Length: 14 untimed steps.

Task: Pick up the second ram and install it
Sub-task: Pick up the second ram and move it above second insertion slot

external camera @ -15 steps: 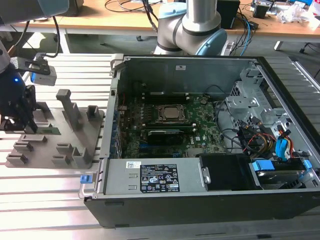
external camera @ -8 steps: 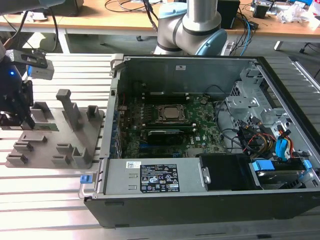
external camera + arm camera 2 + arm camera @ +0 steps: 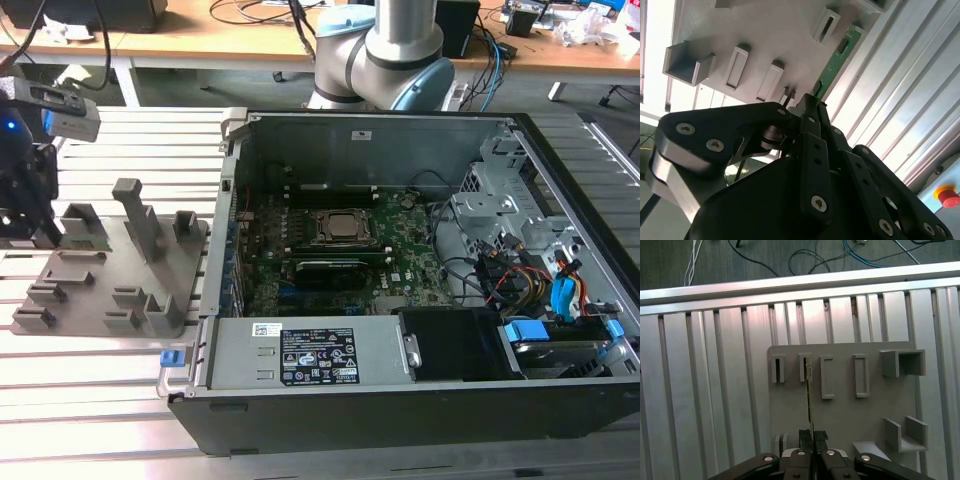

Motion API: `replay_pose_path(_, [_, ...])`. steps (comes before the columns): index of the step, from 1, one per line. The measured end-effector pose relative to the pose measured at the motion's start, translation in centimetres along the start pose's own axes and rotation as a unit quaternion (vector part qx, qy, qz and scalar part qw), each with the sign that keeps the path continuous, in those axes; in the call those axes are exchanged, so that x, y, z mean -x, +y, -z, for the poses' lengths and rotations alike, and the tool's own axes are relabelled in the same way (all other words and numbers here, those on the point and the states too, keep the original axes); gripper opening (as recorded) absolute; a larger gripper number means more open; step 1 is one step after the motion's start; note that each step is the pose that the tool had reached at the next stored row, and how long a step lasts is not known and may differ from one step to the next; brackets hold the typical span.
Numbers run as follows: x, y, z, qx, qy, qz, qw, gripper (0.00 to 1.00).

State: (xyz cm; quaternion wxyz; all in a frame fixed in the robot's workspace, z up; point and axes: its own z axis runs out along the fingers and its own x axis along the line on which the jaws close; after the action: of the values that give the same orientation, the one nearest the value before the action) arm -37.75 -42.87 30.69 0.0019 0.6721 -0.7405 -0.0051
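The second ram [image 3: 809,400] is a thin green stick held in my gripper above the grey holder tray [image 3: 845,415], seen edge-on in the first wrist view. In the second wrist view its green face [image 3: 836,62] runs out past my black fingers [image 3: 807,112]. My gripper [image 3: 812,436] is shut on the near end of the stick. At the exterior view's left my gripper [image 3: 38,228] hangs over the far left part of the tray [image 3: 100,290], with the stick [image 3: 88,243] between its fingers.
An open computer case [image 3: 340,352] lies to the exterior view's right of the tray. Inside it are the green motherboard [image 3: 405,255], the CPU socket [image 3: 340,228] and long dark slots [image 3: 335,268] in front of it. The tray has upright posts [image 3: 135,215]. A ribbed aluminium table [image 3: 705,390] is underneath.
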Motion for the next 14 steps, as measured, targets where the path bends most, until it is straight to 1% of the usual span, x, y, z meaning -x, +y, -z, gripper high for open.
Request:
replay_pose_path(3, [0.01,0.01,0.51,0.0001,0.0002,0.000,1.0000,0.14])
replay_pose_path(6, [0.01,0.01,1.24,0.0000,0.0003,0.000,1.0000,0.14])
replay_pose_path(8, [0.02,0.02,1.87,0.0000,0.0005,0.000,1.0000,0.14])
replay_pose_path(10, [0.02,0.02,2.12,0.0000,0.0005,0.000,1.0000,0.14])
replay_pose_path(14, [0.03,0.03,3.30,-0.0001,0.0006,0.000,1.0000,0.14])
